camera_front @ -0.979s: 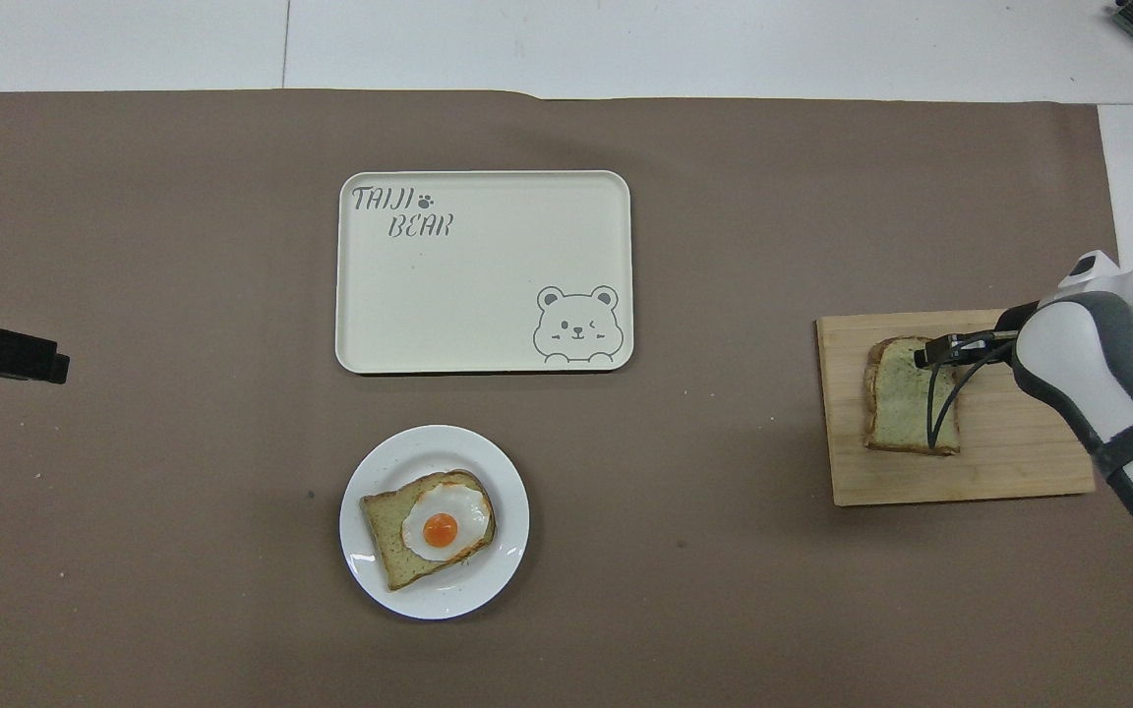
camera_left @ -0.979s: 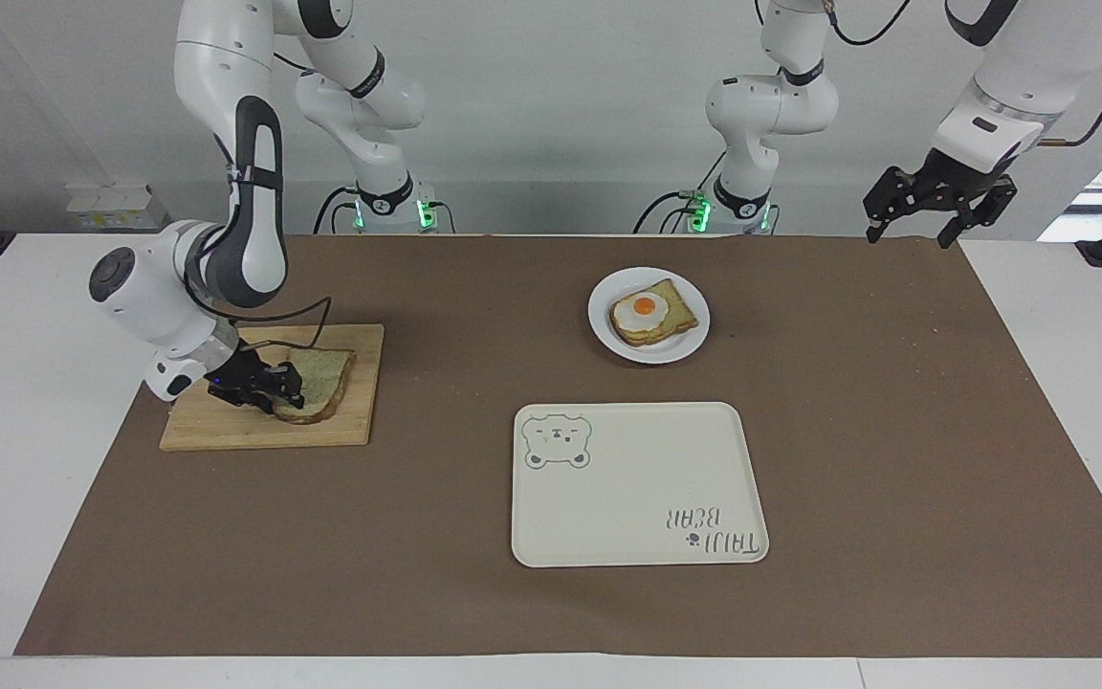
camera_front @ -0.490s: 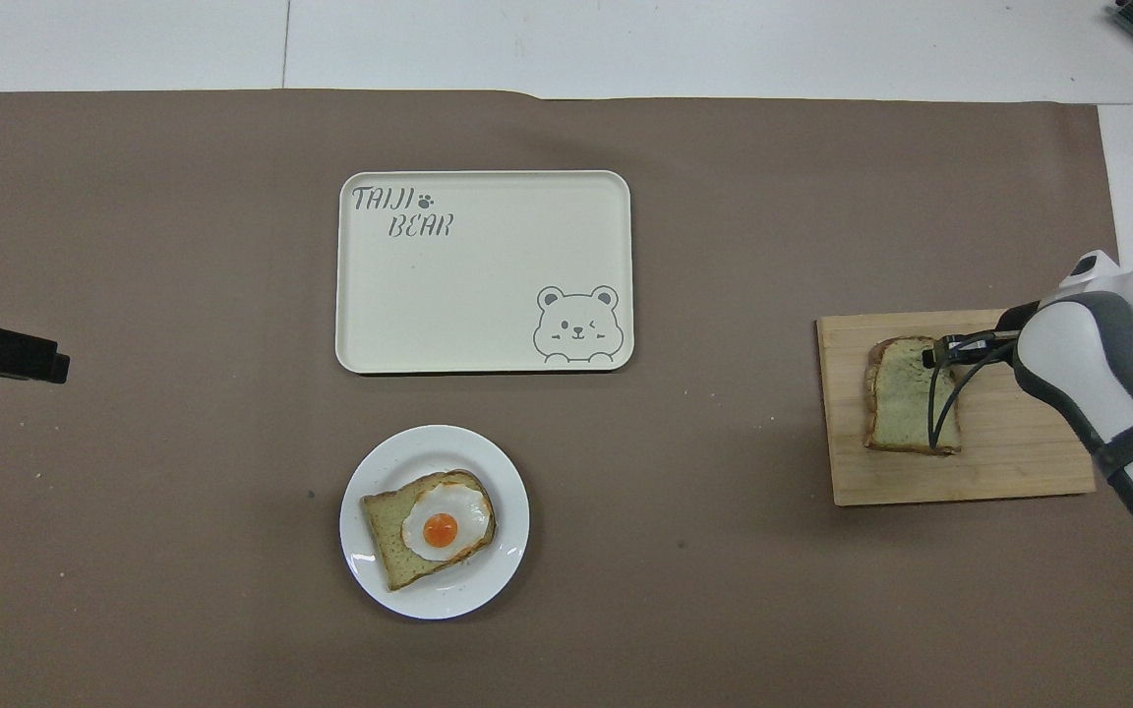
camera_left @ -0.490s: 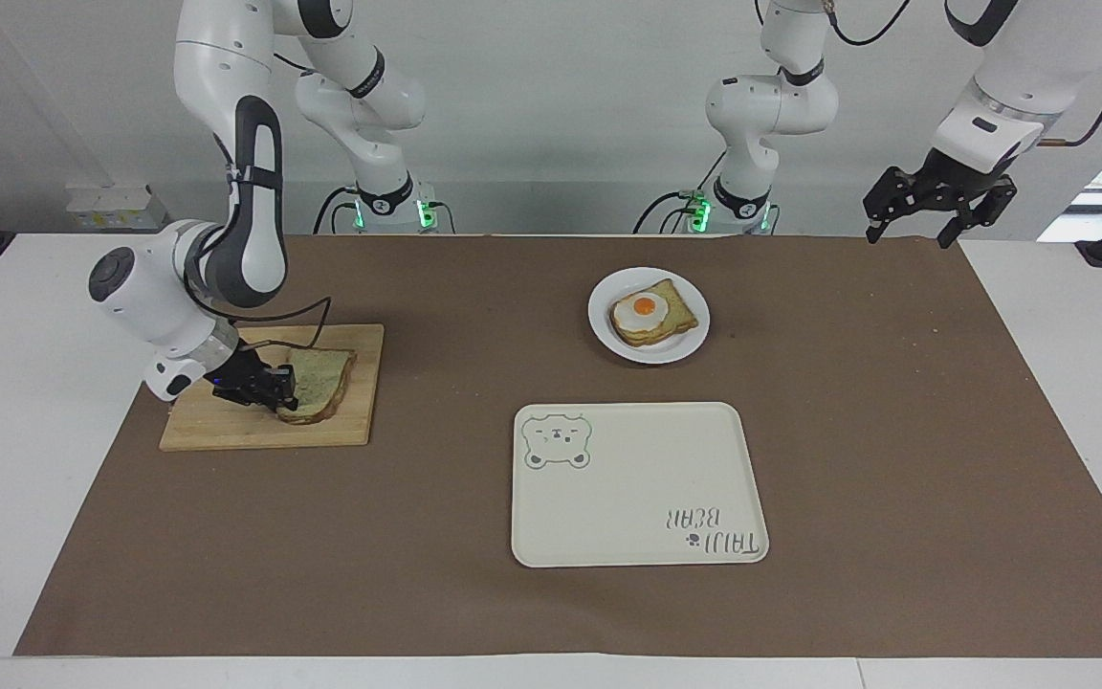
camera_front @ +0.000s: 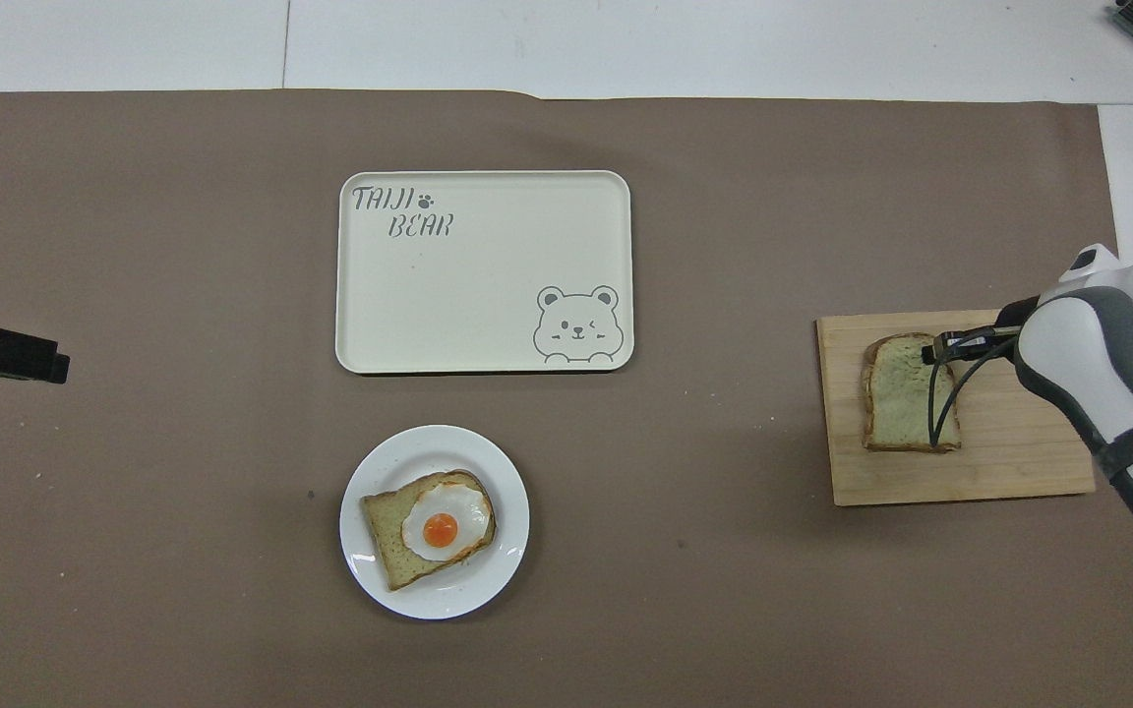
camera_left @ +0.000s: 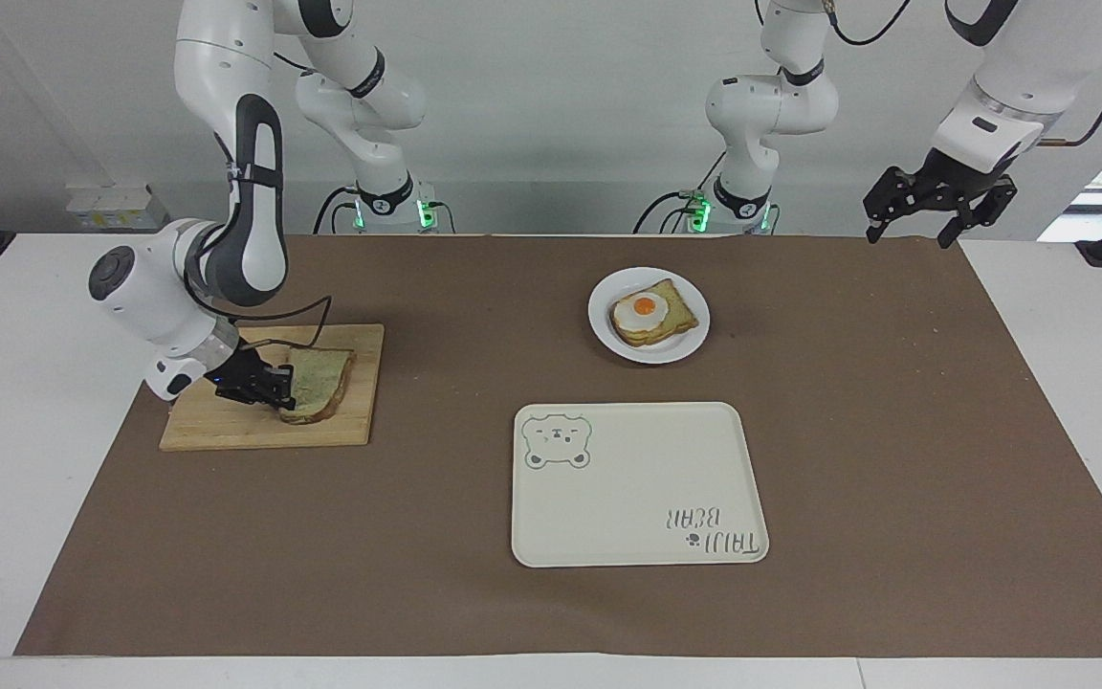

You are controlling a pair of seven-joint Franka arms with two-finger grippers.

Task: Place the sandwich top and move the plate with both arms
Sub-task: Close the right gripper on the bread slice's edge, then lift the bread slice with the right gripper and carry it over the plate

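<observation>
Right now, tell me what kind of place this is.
Most likely a robotics lab set up as a mock kitchen: two arms are mounted at a white table covered with brown paper, with breakfast props laid out, namely a sandwich top on a cutting board and an egg toast on a plate.

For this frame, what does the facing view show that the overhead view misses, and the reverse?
Only the facing view shows both arm bases, the whole left gripper raised over the table's corner at the left arm's end, and how low the right gripper is at the sandwich top. Only the overhead view shows the tray's lettering upright. Both share the wooden board, the plate holding the egg-topped slice, and the brown mat.
</observation>
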